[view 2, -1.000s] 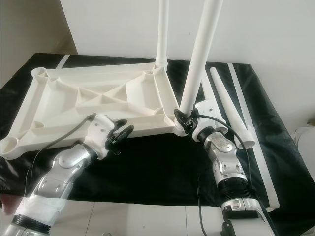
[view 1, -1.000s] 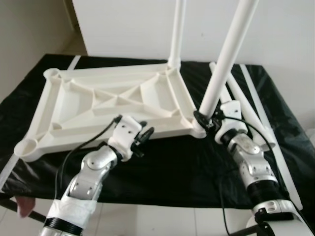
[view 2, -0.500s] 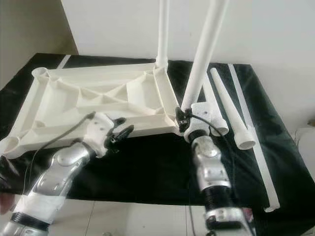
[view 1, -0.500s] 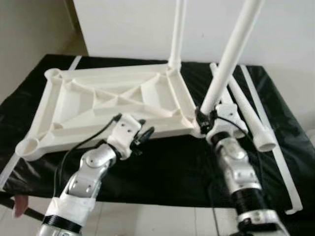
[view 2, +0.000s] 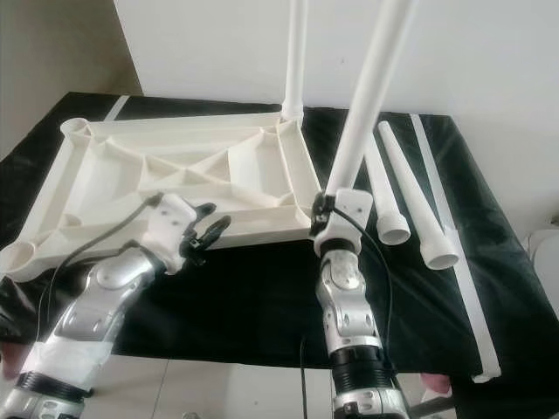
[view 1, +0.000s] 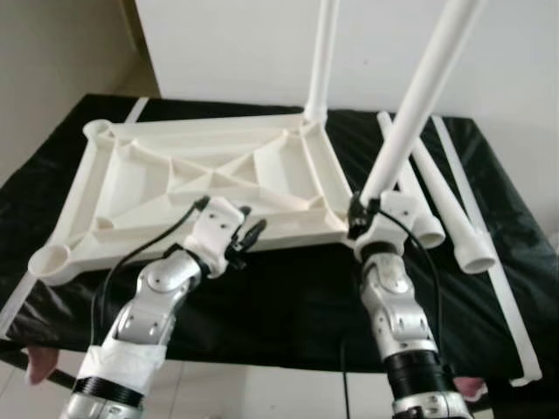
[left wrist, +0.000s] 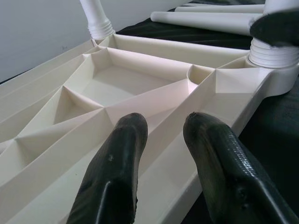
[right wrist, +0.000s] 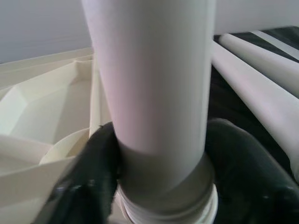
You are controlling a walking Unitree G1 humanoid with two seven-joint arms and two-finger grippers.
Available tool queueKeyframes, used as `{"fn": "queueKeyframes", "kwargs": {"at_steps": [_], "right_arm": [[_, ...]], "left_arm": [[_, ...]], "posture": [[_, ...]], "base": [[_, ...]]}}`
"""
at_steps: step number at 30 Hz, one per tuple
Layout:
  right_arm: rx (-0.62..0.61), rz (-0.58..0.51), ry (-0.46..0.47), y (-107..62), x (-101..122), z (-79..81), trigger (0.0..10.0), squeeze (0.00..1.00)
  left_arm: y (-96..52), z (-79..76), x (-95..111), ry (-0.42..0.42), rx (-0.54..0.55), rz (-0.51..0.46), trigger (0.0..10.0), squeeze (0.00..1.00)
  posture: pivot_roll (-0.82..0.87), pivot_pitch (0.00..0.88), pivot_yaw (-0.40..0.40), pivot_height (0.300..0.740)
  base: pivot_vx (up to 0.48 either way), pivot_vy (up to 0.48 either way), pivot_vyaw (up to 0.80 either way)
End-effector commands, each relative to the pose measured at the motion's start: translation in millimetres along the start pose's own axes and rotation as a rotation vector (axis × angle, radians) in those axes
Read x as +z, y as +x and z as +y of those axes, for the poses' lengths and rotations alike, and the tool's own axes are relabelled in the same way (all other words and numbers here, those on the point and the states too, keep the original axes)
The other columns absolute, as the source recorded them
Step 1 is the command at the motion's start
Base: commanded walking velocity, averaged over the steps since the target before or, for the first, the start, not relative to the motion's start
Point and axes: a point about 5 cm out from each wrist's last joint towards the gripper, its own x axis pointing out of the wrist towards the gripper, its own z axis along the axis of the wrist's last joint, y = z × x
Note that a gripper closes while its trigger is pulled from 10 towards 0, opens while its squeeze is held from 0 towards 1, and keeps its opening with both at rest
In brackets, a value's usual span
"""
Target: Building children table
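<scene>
Right hand (right wrist: 159, 186) clamping smooth round leg (view 1: 417, 105), ribbed tabletop (view 1: 210, 179) (white plastic)

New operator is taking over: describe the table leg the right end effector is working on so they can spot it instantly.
Find the white upturned tabletop on the black cloth. At its near corner on the robot's right, one white leg stands tilted in its socket, gripped at the base by the right end effector. Unlike the upright leg at the far corner and the two loose legs lying flat, it leans.

Head eyes look down; wrist cameras sit close over the tabletop (view 1: 210, 175).
</scene>
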Motion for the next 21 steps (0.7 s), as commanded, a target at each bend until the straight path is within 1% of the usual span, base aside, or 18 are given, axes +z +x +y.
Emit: {"fn": "queueKeyframes", "kwargs": {"at_steps": [1,4,5,8,9,12,13,14,15,16,17,18,19,21], "right_arm": [[0.051,-0.028,-0.006,-0.6,6,-4.6,10.0,1.0],[0.134,-0.023,-0.023,0.8,7,-9.2,10.0,1.0],[0.165,-0.022,-0.038,1.9,8,-12.5,10.0,0.95],[0.184,-0.021,-0.048,2.6,8,-14.9,10.0,0.95],[0.271,-0.014,-0.082,7.2,9,-21.5,10.0,0.0],[0.375,-0.001,-0.092,11.8,10,-23.7,10.0,0.0],[0.375,-0.001,-0.092,11.8,10,-23.7,10.0,0.0],[0.45,0.005,-0.115,14.9,12,-23.2,10.0,0.0],[0.483,0.005,-0.13,16.0,13,-23.0,10.0,0.0],[0.483,0.005,-0.13,16.0,13,-23.0,10.0,0.0],[0.549,0.013,-0.149,18.0,14,-22.2,10.0,0.0],[0.578,0.02,-0.154,18.9,14,-21.7,10.0,0.0],[0.578,0.02,-0.154,18.9,14,-21.7,10.0,0.0],[0.648,0.036,-0.184,22.6,15,-21.2,10.0,0.0]], "left_arm": [[-1.0,2.0,-6,-0.01,0.021,0.024,10.0,0.0],[-0.9,2.2,-6,-0.01,0.02,0.023,10.0,0.0],[-0.9,2.4,-6,-0.009,0.022,0.023,10.0,0.0],[-0.8,2.5,-6,-0.008,0.024,0.024,10.0,0.0],[-0.3,2.4,-6,-0.007,0.025,0.022,10.0,0.0],[0.2,2.9,-5,-0.007,0.027,0.021,10.0,0.0],[0.2,2.9,-5,-0.007,0.027,0.021,10.0,0.0],[0.4,4.0,-5,-0.003,0.033,0.022,10.0,0.0],[0.5,4.6,-5,-0.001,0.035,0.022,10.0,0.0],[0.5,4.6,-5,-0.001,0.035,0.022,10.0,0.0],[0.6,5.5,-5,0.0,0.041,0.022,10.0,0.0],[0.7,6.0,-5,0.0,0.044,0.021,10.0,0.0],[0.7,6.0,-5,0.0,0.044,0.021,10.0,0.0],[1.0,7.0,-5,0.0,0.047,0.02,10.0,0.0]], "posture": [[-0.05,0.099,-0.041,0.74],[-0.05,0.096,-0.043,0.74],[-0.05,0.095,-0.042,0.74],[-0.05,0.093,-0.042,0.74],[-0.05,0.093,-0.045,0.74],[-0.05,0.093,-0.042,0.74],[-0.05,0.093,-0.042,0.74],[-0.05,0.095,-0.04,0.74],[-0.05,0.095,-0.04,0.74],[-0.05,0.095,-0.04,0.74],[-0.05,0.095,-0.037,0.74],[-0.05,0.095,-0.037,0.74],[-0.05,0.095,-0.037,0.74],[-0.05,0.094,-0.033,0.74]], "base": [[0.0,0.0,0.0],[0.0,0.0,0.0],[0.0,0.0,0.0],[0.0,0.0,0.0],[0.0,0.0,0.0],[0.0,0.0,0.0],[0.0,0.0,0.0],[0.0,0.0,0.0],[0.0,0.0,0.0],[0.0,0.0,0.0],[0.0,0.0,0.0],[0.0,0.0,0.0],[0.0,0.0,0.0],[0.0,0.0,0.0]]}}
